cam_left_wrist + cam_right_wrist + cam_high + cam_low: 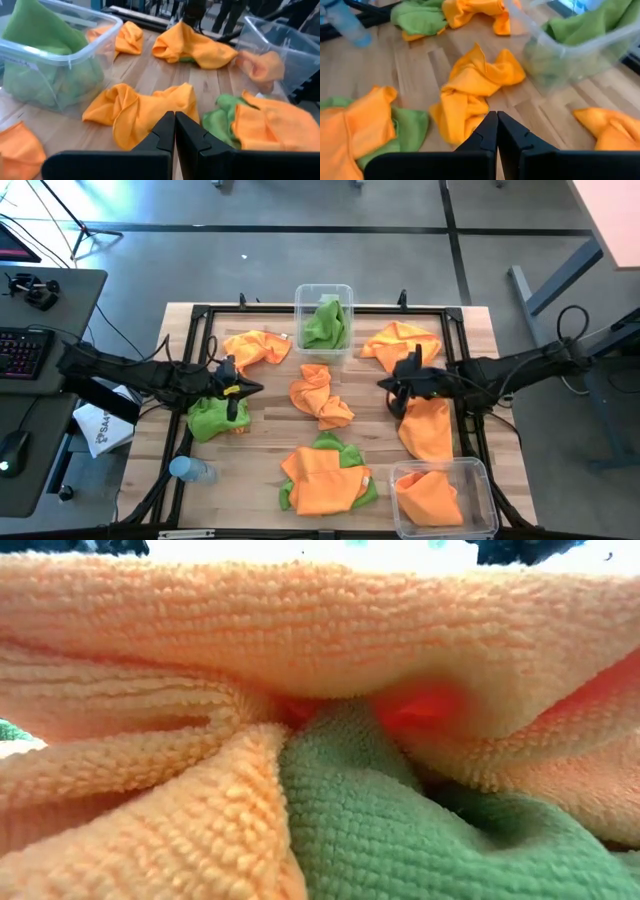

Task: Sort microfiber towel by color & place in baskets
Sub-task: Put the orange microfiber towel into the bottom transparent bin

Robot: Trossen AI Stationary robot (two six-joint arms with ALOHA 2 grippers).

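Orange and lime green microfiber towels lie loose on the wooden table. One clear basket (323, 320) at the far middle holds a green towel (326, 325). The other basket (443, 498) at the near right holds an orange towel (428, 498). A crumpled orange towel (320, 395) lies in the middle, between the two grippers. My left gripper (258, 389) (175, 125) hangs shut and empty left of it, above a green towel (212, 418). My right gripper (382, 385) (497, 125) hangs shut and empty right of it, beside a flat orange towel (427, 428).
More orange towels lie at the far left (256, 348) and far right (400, 345). An orange-and-green pile (325, 478) sits at the near middle and fills the low view (320, 690). A blue-capped bottle (190, 470) lies near the table's left front corner.
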